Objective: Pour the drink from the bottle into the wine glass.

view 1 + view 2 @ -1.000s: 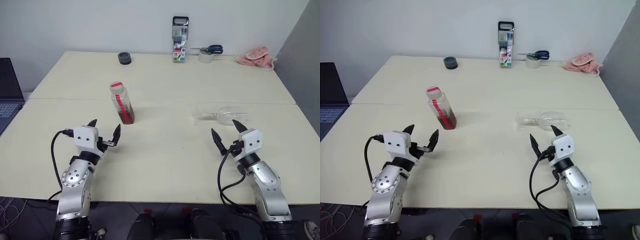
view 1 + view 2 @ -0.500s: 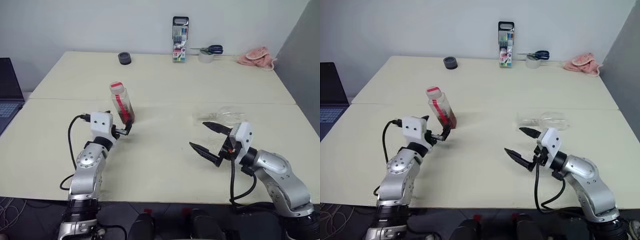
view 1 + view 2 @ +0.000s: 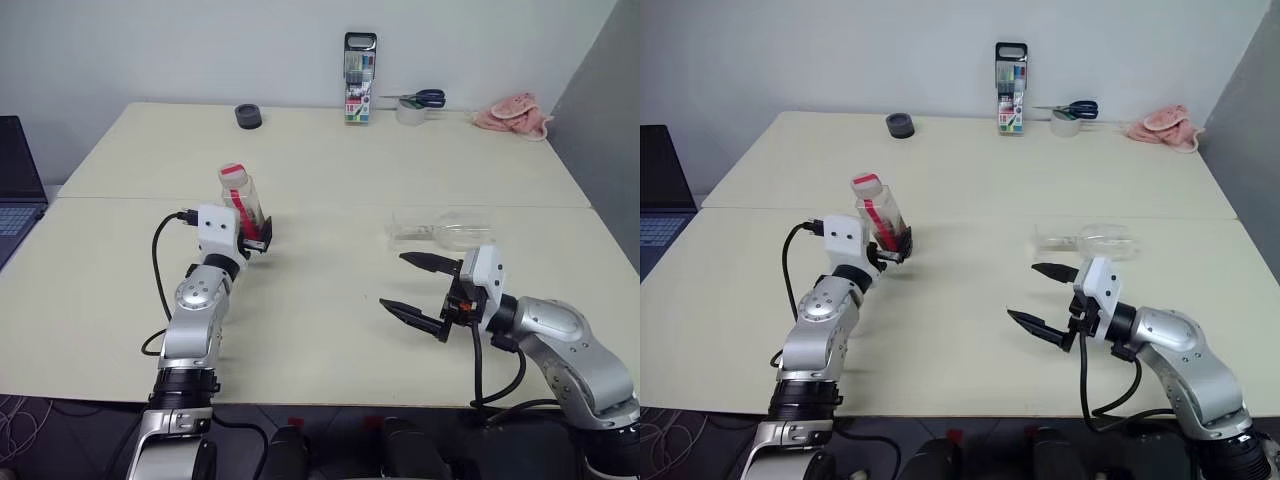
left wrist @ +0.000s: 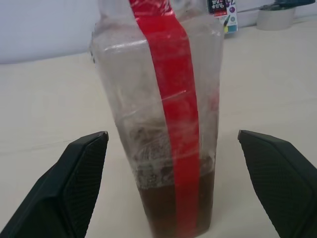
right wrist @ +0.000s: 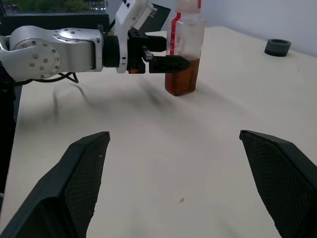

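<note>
A: Now, state the finger condition of each gripper.

B: Left gripper (image 3: 254,243): fingers spread wide, one on each side of the bottle (image 3: 244,205); no contact visible; nothing held. Right gripper (image 3: 415,292): fingers wide, pointing across the table (image 3: 320,180) toward the robot's left; nothing between them.

A: Well, locate the task items.

B: Bottle: upright on the table, cap fitted; the drink (image 4: 173,208) fills only its lowest part. Wine glass (image 3: 445,230): lying on its side, just beyond the right gripper, apart from it; well apart from the bottle.
</note>
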